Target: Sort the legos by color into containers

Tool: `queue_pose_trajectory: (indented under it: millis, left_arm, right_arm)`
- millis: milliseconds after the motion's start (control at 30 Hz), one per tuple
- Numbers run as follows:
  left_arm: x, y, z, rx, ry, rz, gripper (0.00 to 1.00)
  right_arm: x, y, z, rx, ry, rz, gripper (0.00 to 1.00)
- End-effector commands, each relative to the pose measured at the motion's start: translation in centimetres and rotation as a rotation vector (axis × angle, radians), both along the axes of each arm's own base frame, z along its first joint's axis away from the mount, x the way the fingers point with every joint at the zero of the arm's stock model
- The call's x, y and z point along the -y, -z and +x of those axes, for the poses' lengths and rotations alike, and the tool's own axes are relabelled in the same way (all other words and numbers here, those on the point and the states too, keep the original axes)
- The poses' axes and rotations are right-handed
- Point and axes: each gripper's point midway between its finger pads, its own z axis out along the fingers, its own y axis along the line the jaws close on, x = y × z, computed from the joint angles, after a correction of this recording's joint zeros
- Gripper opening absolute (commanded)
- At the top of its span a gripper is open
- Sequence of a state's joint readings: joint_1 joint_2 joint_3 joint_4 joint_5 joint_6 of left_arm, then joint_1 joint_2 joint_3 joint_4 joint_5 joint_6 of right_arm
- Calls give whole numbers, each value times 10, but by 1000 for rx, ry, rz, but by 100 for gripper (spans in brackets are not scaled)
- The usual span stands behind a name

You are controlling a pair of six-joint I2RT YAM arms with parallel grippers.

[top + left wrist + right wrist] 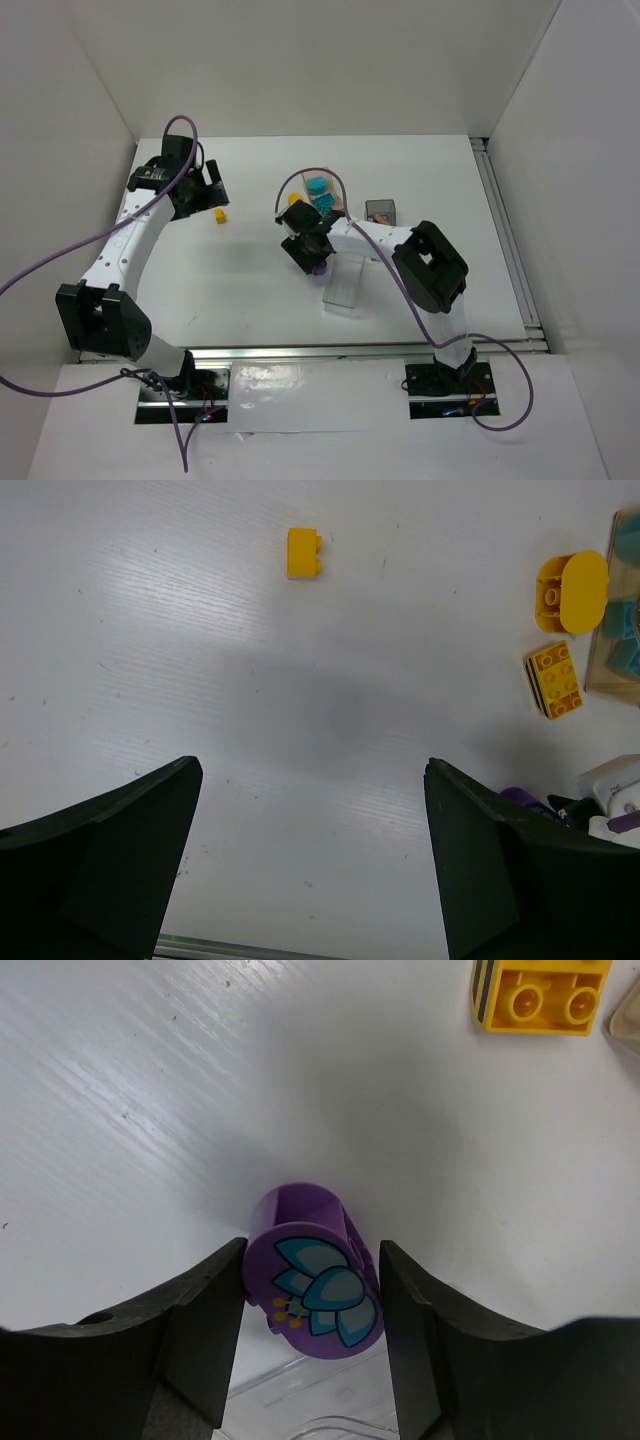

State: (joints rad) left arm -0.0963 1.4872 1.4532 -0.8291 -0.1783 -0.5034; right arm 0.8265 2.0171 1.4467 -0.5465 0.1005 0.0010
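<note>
Gripping a purple rounded plastic brick with a teal flower print (315, 1285), the right gripper (312, 1258) has both fingers closed against its sides. Clear colourless plastic box (320, 1410): at 6 o'clock, just beside that brick. Yellow studded plastic brick (545, 995): at 1 o'clock, on the white table (150, 1110). Left gripper (312, 768): fingers spread wide, holding nothing. Small yellow rectangular plastic brick (303, 553): at 12 o'clock, well apart, on the table.

Legos and boxes, mid-sort

A purple round lego (315, 1285) with a teal flower print sits clamped in the right hand (312, 1260) at centre frame, beside the rim of the clear box (345, 284). Teal bricks (318, 188) lie in the tan box (603, 670). A small yellow brick (221, 216) lies alone on the worktop at left; the dark box (380, 211) stands at right
</note>
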Motion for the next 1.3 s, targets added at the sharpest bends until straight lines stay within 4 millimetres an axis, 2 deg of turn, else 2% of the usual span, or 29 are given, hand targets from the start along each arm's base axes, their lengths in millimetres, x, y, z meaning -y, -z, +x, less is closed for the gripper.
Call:
queue_pose_trajectory:
  millis: [0, 67, 167, 200, 233, 300, 367, 400, 433, 467, 500, 533, 567, 600, 633, 733, 833, 900, 933, 967, 1000, 1033, 1100, 1133, 1233, 1267]
  left_arm:
    - [0, -24, 4, 67, -12, -7, 100]
    - [0, -24, 4, 67, -12, -7, 100]
    - [0, -24, 4, 67, -12, -7, 100]
    - [0, -24, 4, 67, -12, -7, 100]
    - [0, -24, 4, 67, -12, -7, 100]
    - [0, -24, 4, 67, -12, -7, 100]
    - [1, -22, 1, 63, -7, -14, 100]
    - [3, -22, 1, 63, -7, -28, 100]
    - [3, -22, 1, 63, -7, -28, 100]
    - [3, -22, 1, 63, -7, -28, 100]
    - [3, -22, 1, 63, -7, -28, 100]
    - [3, -22, 1, 63, -7, -28, 100]
    - [3, -22, 1, 63, -7, -28, 100]
    - [3, -22, 1, 63, -7, -28, 100]
    - [5, -20, 1, 62, 0, -37, 100]
    - [13, -21, 2, 66, 39, -69, 100]
    - [15, -15, 3, 54, 52, -71, 100]
    - [28, -10, 3, 39, 85, -115, 100]
    - [33, -5, 0, 26, 100, -115, 100]
    - [34, -1, 1, 16, 91, -121, 100]
    - [39, 2, -1, 6, 96, -126, 100]
    - [42, 6, -1, -5, 105, -125, 100]
    - [43, 10, 0, -18, 97, -129, 100]
    - [45, 15, 1, -31, 101, -120, 100]
    - [43, 14, 8, -27, 91, -106, 100]
    - [43, 15, 6, -38, 90, -104, 100]
  right_arm:
    - [7, -6, 0, 3, 5, -12, 46]
    - [-7, -24, 4, 41, -9, 30, 40]
    - [-23, -63, 16, 142, -9, 117, 40]
    - [-26, -86, 23, 194, 18, 161, 40]
    - [-29, -100, 30, 236, 56, 200, 40]
    - [-13, -124, 49, 309, 161, 218, 40]
    - [8, -134, 72, 338, 294, 257, 40]
    - [21, -137, 79, 351, 353, 257, 40]
    - [39, -139, 94, 356, 451, 282, 40]
    - [51, -140, 99, 363, 511, 288, 40]
    - [66, -137, 105, 372, 580, 282, 41]
    - [91, -134, 114, 373, 660, 278, 41]
    - [103, -135, 118, 363, 738, 312, 41]
    - [114, -124, 118, 334, 772, 311, 41]
    - [134, -122, 122, 334, 829, 313, 41]
    - [157, -118, 128, 332, 895, 328, 42]
    - [174, -103, 127, 316, 934, 263, 42]
    - [183, -102, 128, 311, 961, 258, 45]
    - [184, -94, 126, 299, 962, 243, 45]
    - [189, -94, 127, 300, 974, 241, 47]
    - [187, -94, 127, 293, 969, 247, 50]
    - [187, -94, 127, 293, 969, 247, 64]
    - [189, -94, 127, 299, 973, 242, 79]
    - [194, -97, 128, 316, 987, 224, 84]
    - [189, -118, 125, 384, 970, 208, 84]
    - [185, -126, 126, 403, 964, 220, 80]
